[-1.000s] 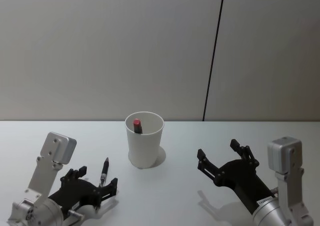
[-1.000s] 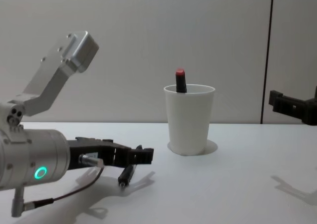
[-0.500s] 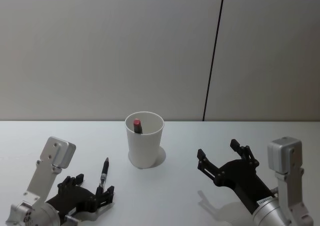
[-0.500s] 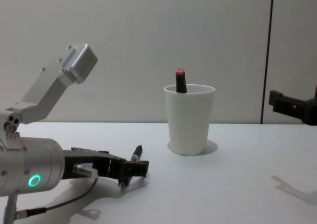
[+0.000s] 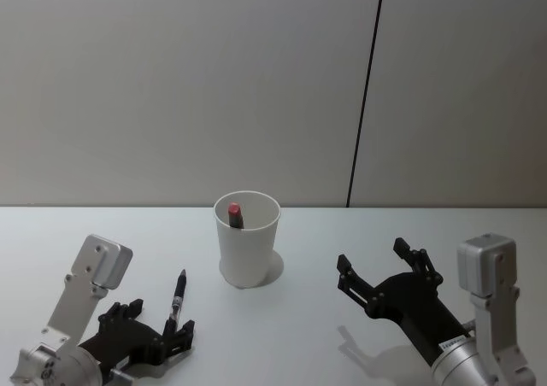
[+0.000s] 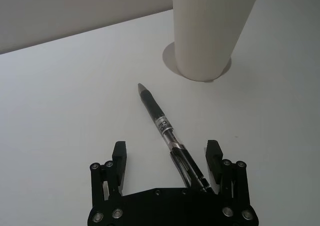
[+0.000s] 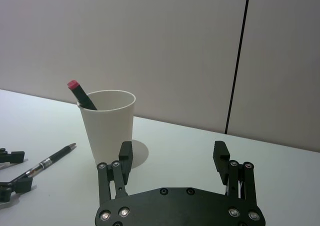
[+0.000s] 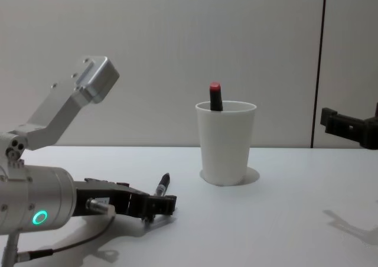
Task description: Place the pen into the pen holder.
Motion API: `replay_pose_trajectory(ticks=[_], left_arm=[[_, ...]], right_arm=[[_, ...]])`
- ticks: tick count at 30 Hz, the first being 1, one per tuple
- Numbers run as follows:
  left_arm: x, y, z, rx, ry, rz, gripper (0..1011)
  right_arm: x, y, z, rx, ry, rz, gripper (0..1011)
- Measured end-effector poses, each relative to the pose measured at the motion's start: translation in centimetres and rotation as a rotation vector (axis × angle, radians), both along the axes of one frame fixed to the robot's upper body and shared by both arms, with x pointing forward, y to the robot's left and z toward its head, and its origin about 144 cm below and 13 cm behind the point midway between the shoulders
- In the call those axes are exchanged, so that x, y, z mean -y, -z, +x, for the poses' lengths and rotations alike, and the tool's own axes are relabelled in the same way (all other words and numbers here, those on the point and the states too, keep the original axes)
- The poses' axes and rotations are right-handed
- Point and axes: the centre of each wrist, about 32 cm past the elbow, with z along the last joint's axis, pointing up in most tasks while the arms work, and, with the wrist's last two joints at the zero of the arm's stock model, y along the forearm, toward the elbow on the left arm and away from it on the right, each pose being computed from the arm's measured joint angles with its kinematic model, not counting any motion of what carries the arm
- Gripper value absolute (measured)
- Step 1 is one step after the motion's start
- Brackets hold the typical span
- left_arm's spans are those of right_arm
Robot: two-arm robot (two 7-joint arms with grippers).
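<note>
Brightness: pretty bright and even all over, the wall [image 5: 171,87] is just flat pale grey.
Light source: soft, from overhead and a bit from the left, going by the shadows.
Shadows: all faint. The pen holder [image 5: 247,236] drops a pale patch on the table [image 5: 299,318] by its right foot, and the right gripper [image 5: 372,255] leaves a soft smudge under itself.
Glare: none really, just a green light ring [image 8: 39,217] glowing on the left arm.

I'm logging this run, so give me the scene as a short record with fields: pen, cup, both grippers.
pen: flat on table, back end between left gripper fingers
cup: upright, beyond pen tip, red-topped marker inside
left gripper: open, low at table
right gripper: open, off table, right of cup
</note>
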Motion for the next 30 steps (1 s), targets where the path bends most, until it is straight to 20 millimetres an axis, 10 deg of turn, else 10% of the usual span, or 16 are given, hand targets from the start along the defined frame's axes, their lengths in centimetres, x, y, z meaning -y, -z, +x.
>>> replay_pose_trajectory(ticks=[30], left_arm=[[-0.02,0.07,0.07,-0.004,0.005,0.012,814]], right_arm=[[0.00,0.00,0.00,0.000,0.000,0.000,1001]])
